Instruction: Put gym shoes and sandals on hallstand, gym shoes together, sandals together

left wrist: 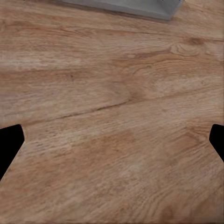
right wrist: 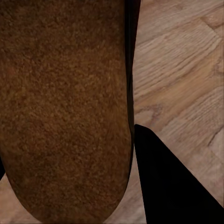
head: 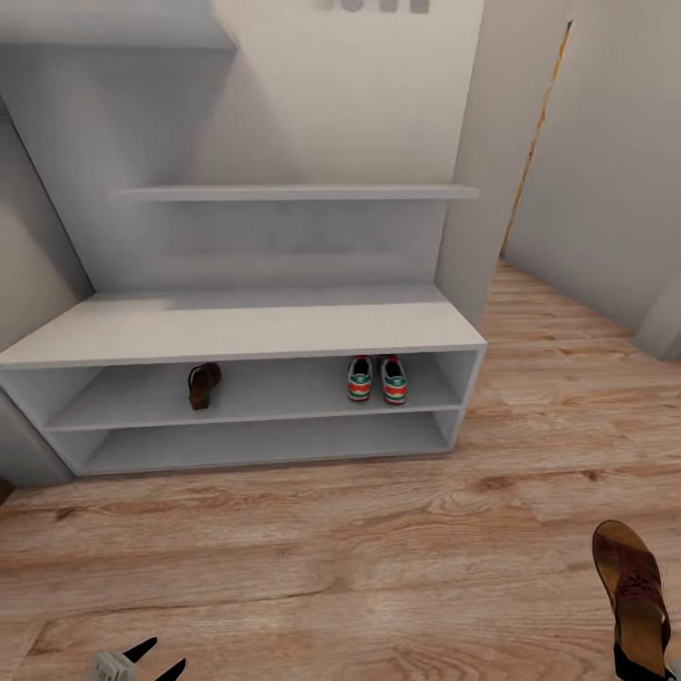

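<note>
On the hallstand's (head: pixel 236 326) upper shelf, one sandal (head: pixel 202 385) sits left, both gym shoes (head: pixel 376 379) right, side by side.

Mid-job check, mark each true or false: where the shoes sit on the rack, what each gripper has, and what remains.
1. Both gym shoes stand side by side on the upper shelf of the hallstand. True.
2. Both sandals are on the rack. False: one sandal sits on the upper shelf, left of the sneakers; the other sandal is off the rack, at the right gripper.
3. The right gripper is empty. False: it is shut on the second sandal, whose sole shows in the right wrist view.
4. The left gripper is open, over bare corridor floor. True.
5. The bottom shelf holds a shoe. False: no shoe shows there.
</note>
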